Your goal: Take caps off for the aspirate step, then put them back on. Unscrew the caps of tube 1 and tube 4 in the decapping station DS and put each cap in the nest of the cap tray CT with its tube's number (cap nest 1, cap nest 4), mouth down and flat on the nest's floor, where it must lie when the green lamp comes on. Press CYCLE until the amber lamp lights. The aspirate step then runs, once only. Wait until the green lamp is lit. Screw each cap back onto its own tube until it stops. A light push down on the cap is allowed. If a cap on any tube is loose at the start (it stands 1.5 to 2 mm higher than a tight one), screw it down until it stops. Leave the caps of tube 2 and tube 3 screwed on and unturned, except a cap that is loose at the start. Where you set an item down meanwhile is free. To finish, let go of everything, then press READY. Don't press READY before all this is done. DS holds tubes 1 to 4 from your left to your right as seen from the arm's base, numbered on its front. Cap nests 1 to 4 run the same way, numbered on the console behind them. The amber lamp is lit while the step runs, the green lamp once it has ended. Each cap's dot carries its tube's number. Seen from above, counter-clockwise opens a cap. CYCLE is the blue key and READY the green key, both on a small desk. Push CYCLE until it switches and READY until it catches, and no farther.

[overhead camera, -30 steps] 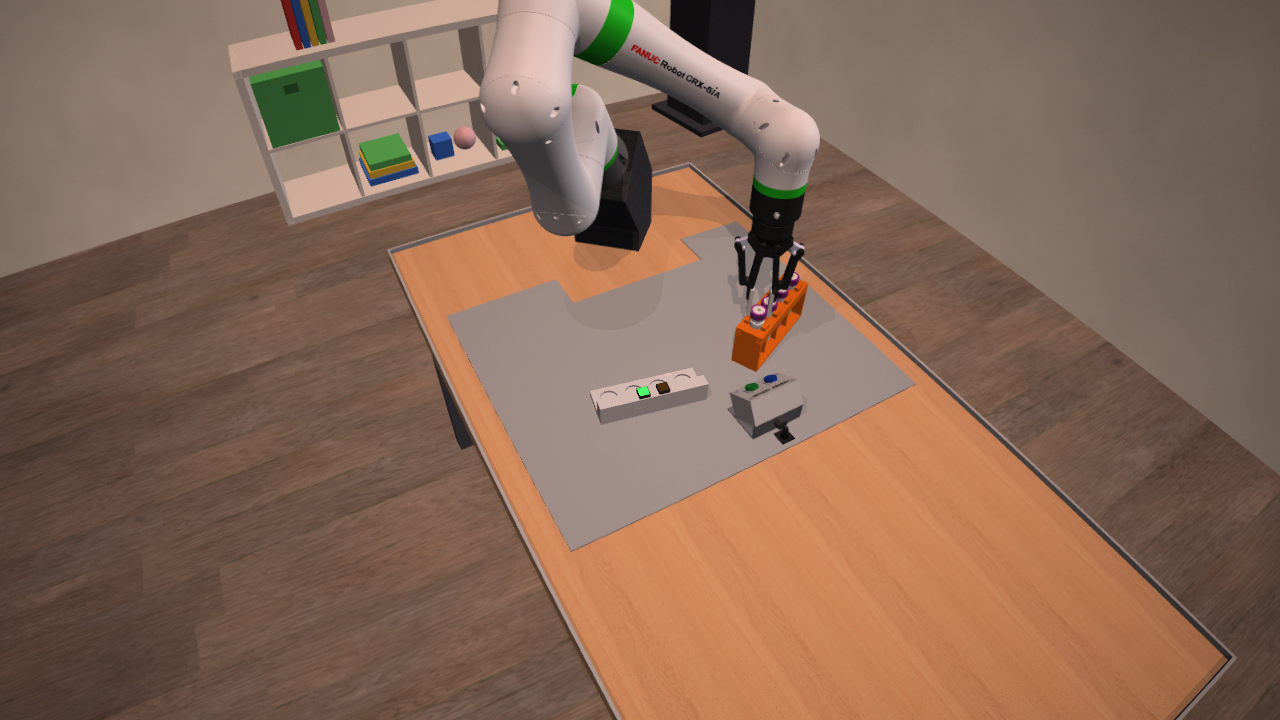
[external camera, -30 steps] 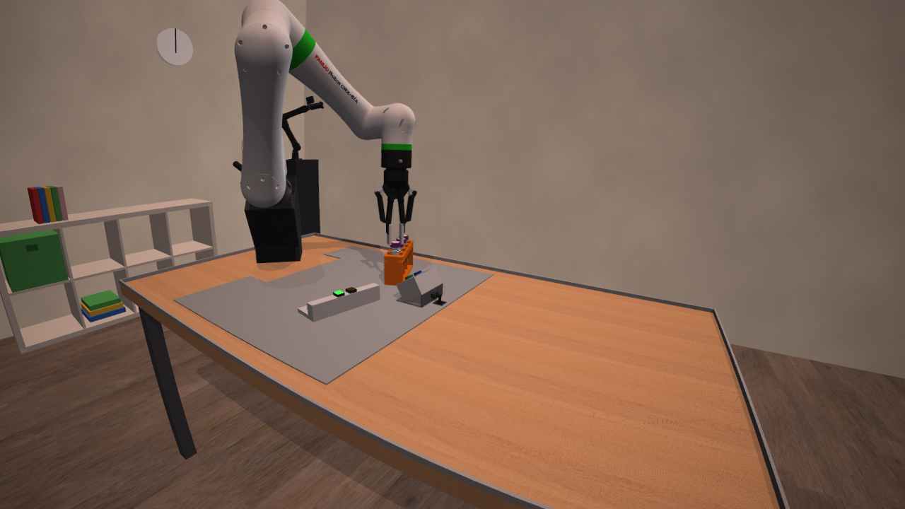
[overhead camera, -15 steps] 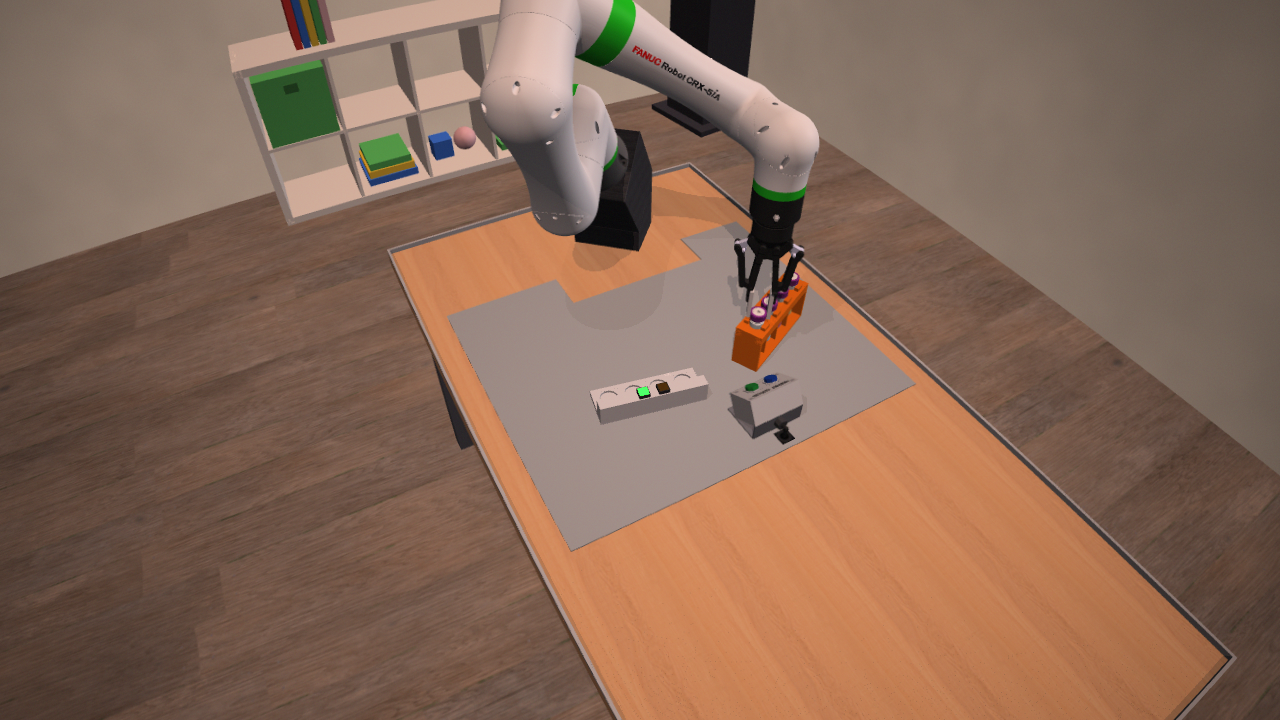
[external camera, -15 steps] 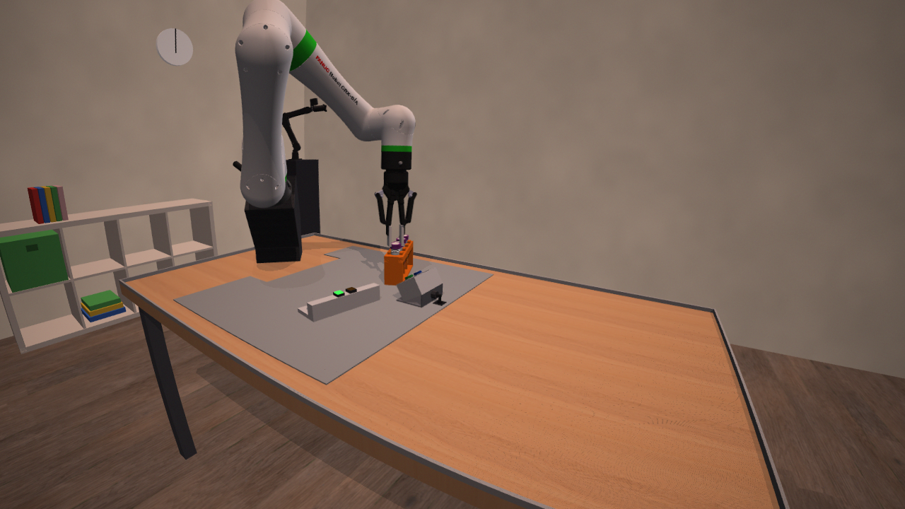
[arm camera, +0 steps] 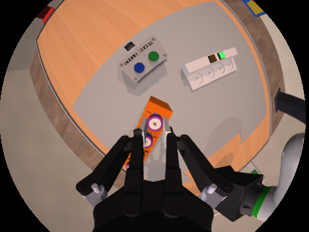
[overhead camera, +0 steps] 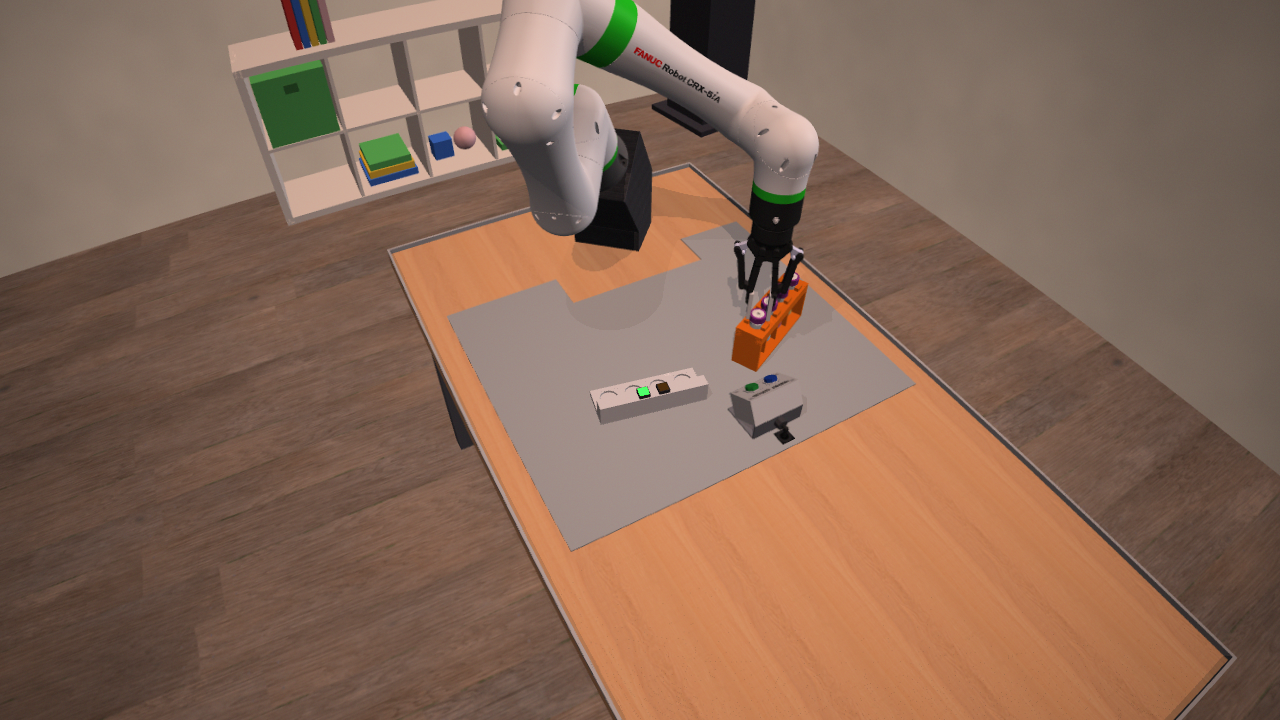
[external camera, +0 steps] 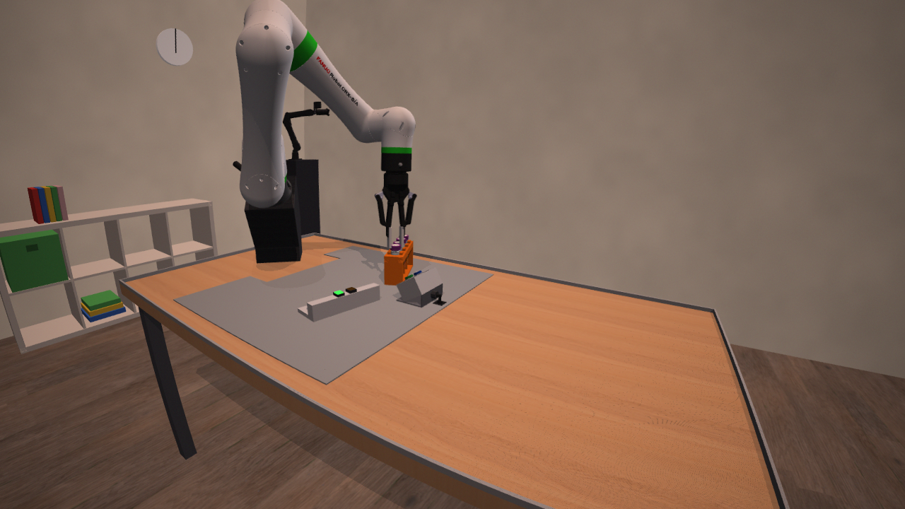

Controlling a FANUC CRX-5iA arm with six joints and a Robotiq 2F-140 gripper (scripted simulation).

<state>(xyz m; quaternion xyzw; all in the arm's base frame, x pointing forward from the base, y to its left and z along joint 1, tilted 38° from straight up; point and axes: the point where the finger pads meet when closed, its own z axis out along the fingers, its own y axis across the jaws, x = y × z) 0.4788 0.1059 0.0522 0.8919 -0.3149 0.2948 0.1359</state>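
The orange decapping station stands on the grey mat, with purple caps along its top. My gripper points straight down over the end of the station nearest the key desk. It is shut on a purple cap with a white dot, which sits at the top of that end tube. In the wrist view the cap lies between my fingertips; I cannot read its number. The cap tray shows empty nests. Its green lamp is lit and the amber lamp is dark.
The small grey desk with the blue key and the green key stands just in front of the station. The arm's black base is at the back of the table. A shelf stands on the floor beyond.
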